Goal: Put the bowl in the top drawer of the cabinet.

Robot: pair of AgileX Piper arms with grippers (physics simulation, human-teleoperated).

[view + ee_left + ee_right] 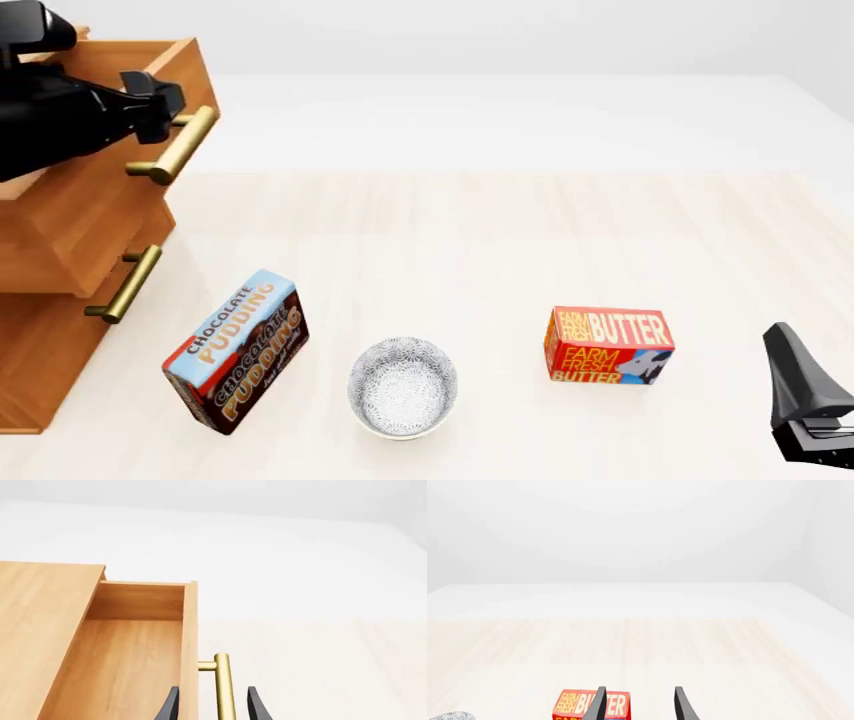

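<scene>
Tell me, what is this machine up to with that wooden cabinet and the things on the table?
The left gripper has its fingers on either side of the brass bar handle of the warm brown wooden cabinet's top drawer, which is pulled open and looks empty inside. The small round white speckled bowl sits untouched on the table, between a chocolate pudding box and a red butter box. The right gripper waits open near the butter box.

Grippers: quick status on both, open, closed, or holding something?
Left end effector: open, fingers straddling the top drawer handle, not clamped on it.
Right end effector: open, holding nothing, near the butter box.
</scene>
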